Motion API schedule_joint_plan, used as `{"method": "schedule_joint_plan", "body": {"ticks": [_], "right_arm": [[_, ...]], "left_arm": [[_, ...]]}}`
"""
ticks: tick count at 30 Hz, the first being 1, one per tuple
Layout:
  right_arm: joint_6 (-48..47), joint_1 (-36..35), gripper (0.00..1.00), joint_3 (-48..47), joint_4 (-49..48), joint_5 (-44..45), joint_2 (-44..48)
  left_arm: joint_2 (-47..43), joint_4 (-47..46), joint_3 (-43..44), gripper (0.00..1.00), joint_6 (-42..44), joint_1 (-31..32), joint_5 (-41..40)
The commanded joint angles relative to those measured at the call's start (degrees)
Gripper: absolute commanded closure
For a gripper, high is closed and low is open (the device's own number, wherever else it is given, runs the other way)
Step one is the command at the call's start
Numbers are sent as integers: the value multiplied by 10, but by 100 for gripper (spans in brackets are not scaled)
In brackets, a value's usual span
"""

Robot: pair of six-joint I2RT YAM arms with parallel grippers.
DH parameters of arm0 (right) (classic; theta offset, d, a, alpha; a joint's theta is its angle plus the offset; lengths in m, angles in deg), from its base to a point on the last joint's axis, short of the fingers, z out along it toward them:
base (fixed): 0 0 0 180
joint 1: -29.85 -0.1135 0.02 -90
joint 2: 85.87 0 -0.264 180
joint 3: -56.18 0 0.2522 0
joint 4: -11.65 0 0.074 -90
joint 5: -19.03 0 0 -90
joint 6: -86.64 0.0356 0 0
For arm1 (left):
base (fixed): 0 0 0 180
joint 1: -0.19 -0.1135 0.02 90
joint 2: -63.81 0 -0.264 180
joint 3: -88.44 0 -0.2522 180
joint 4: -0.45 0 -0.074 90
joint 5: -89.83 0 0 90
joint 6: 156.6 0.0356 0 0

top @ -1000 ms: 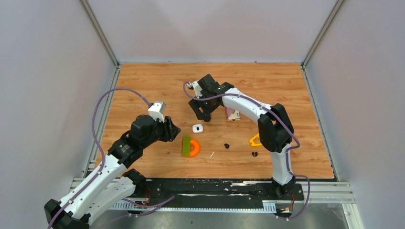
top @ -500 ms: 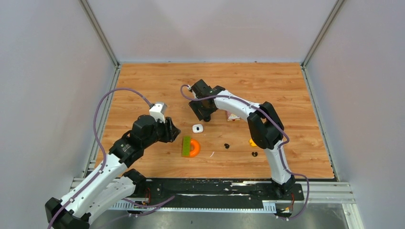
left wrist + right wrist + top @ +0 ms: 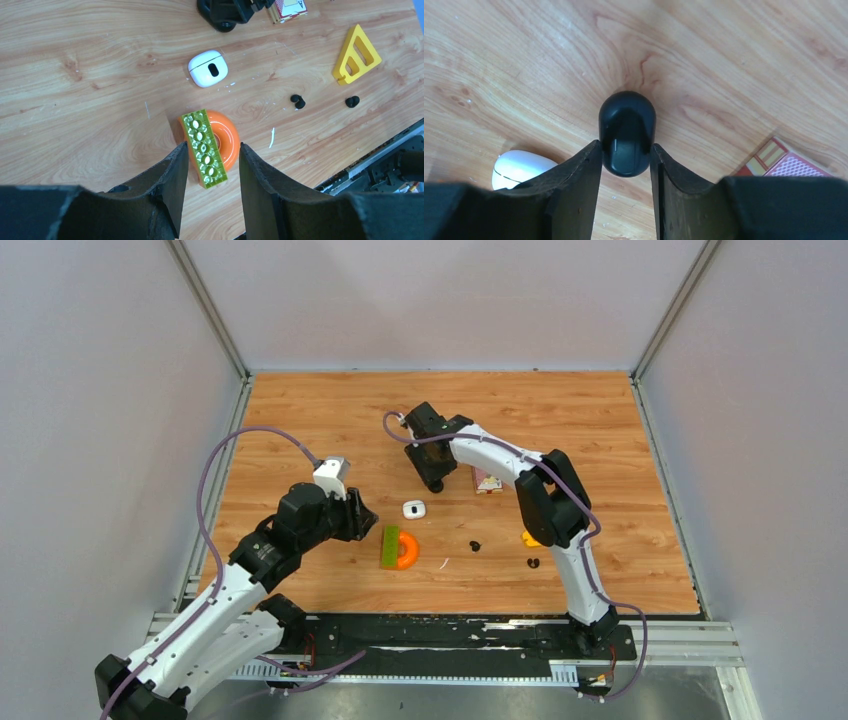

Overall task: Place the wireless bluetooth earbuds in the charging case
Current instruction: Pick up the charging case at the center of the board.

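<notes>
Two black knobby earbuds (image 3: 474,544) (image 3: 533,562) lie on the wood, seen also as earbuds (image 3: 298,101) (image 3: 352,101) in the left wrist view. A white charging case (image 3: 414,509) (image 3: 208,68) lies closed at mid-table. My right gripper (image 3: 436,480) (image 3: 625,146) is low over the table, shut on a black charging case (image 3: 627,132) with both fingers against its sides. The white case (image 3: 519,168) lies just to its left. My left gripper (image 3: 362,515) (image 3: 212,147) hovers open above a green brick, holding nothing.
A green studded brick (image 3: 389,546) leans on an orange ring (image 3: 406,551). A thin white sliver (image 3: 443,563) lies beside them. A card box (image 3: 487,480) (image 3: 789,162) sits right of my right gripper. A yellow triangle (image 3: 356,55) lies behind the right arm.
My right gripper has come down and narrowed its jaws onto the black case. The left arm has stayed where it was.
</notes>
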Motion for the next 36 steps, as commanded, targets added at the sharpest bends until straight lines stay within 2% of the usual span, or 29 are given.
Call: {"method": "schedule_joint_plan", "body": {"ticks": [1, 9, 14, 18, 21, 28, 33, 36], "right_arm": [[8, 14, 60, -33, 6, -13, -15], [-19, 17, 50, -37, 8, -44, -33], [-31, 20, 48, -42, 12, -52, -44], [-37, 20, 52, -38, 17, -54, -43], [-57, 20, 61, -19, 13, -55, -20], [-113, 23, 72, 70, -14, -102, 122], [-180, 23, 72, 183, -44, -166, 268], [-230, 23, 71, 233, -48, -204, 352]], "left_arm": [[-9, -12, -1, 51, 0, -2, 5], [-9, -15, 4, 51, 0, -2, 12], [-9, -16, 4, 51, 1, -2, 14], [-9, -19, 1, 51, 3, -2, 14], [-6, -28, -1, 51, 13, -2, 13], [44, -71, 18, 49, 43, -2, -2], [91, -118, 33, 45, 32, -2, 2], [113, -170, 29, 43, 13, -2, 32]]}}
